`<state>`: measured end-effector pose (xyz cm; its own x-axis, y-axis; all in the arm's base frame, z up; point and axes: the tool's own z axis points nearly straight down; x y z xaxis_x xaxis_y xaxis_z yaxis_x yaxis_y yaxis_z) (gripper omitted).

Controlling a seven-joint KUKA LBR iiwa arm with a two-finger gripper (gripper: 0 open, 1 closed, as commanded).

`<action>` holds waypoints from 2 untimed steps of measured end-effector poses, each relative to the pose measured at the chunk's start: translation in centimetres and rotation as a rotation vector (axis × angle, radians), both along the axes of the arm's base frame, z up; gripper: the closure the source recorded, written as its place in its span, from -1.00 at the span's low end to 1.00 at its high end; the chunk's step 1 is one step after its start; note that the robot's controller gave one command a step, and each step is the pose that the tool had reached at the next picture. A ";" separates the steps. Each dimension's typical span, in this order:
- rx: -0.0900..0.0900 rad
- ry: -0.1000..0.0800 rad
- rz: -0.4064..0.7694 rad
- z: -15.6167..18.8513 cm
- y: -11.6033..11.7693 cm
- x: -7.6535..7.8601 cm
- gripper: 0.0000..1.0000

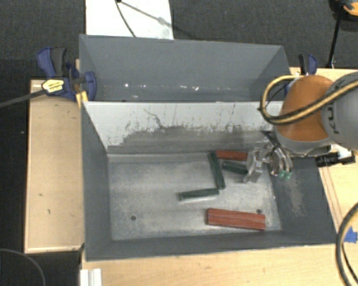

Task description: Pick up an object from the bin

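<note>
Looking down on the grey bin (pixel 185 70) from my end: the arm (pixel 304 112) comes in from the right, and its gripper (pixel 253 170) is low over the back right of the floor. Can't tell if it's spread or closed, honestly. Its tip sits at the right end of a short dark green bar (pixel 232 167), just below a reddish-brown block (pixel 231 155) by the back wall. A longer reddish-brown block (pixel 235 219) lies near the front. Two more green bars, one tilted (pixel 216 170) and one flat (pixel 198 193), lie mid-floor
</note>
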<state>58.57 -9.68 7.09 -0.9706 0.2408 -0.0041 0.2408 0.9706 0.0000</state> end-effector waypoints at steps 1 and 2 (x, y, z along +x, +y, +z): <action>0.000 0.000 0.001 0.0 0.0 0.0 1.00; 0.001 0.001 -0.058 13.7 -0.1 0.4 1.00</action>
